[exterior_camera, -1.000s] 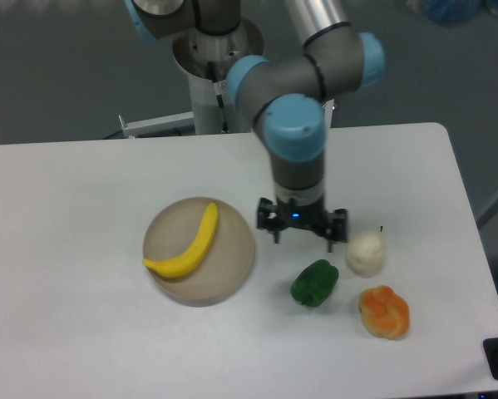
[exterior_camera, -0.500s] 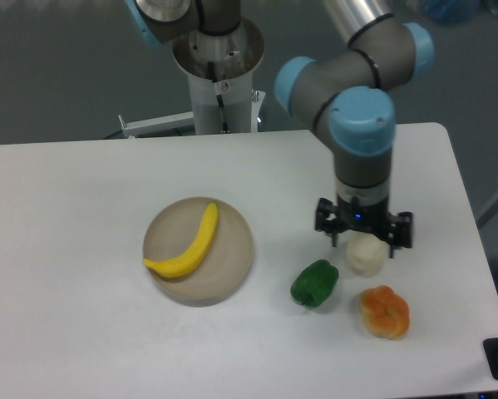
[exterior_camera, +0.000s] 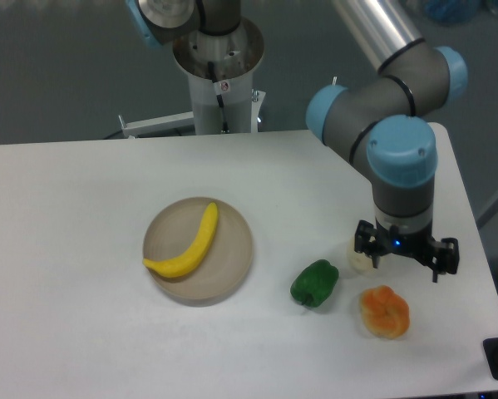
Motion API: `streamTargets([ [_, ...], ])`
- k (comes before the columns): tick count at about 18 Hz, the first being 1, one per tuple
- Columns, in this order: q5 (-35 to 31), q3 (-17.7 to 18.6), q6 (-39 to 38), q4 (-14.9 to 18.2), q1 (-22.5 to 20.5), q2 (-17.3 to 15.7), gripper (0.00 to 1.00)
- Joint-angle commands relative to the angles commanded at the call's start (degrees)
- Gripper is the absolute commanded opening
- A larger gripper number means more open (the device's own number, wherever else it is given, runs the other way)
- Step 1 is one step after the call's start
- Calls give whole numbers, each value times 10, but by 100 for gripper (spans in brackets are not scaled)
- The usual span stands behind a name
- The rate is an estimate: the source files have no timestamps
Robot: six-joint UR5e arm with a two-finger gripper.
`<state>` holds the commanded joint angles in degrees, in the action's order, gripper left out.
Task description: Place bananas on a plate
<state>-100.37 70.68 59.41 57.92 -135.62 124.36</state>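
Banana (exterior_camera: pixel 188 243) lies on plate (exterior_camera: pixel 232 270); likely light, soft-skinned, best held mid-curve. Gripper (exterior_camera: pixel 406 256) hangs right, fingers spread, holding nothing.

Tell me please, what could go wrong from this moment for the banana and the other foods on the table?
The banana lies on the plate, so it looks safe; its tip reaches the rim and might slip off if the plate is bumped. The greater risk is the gripper hanging well above the pale round food, the orange fruit and the green pepper. Moving lower, it may knock one, perhaps toward the table edge.
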Motion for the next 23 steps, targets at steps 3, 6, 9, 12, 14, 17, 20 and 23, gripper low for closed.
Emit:
streamTargets([
  [3, 0, -31, 1, -2, 11, 25, 100],
  [6, 1, -47, 18, -4, 15, 40, 100],
  [9, 6, -52, 27, -5, 18, 42, 100],
  [12, 7, -54, 33, -5, 18, 44, 100],
  [14, 7, -55, 33, -5, 22, 44, 100],
  [17, 7, -55, 33, -6, 25, 42, 100],
  [20, 9, -55, 33, -6, 25, 43, 100],
  [23, 10, -55, 34, -7, 25, 43, 100],
])
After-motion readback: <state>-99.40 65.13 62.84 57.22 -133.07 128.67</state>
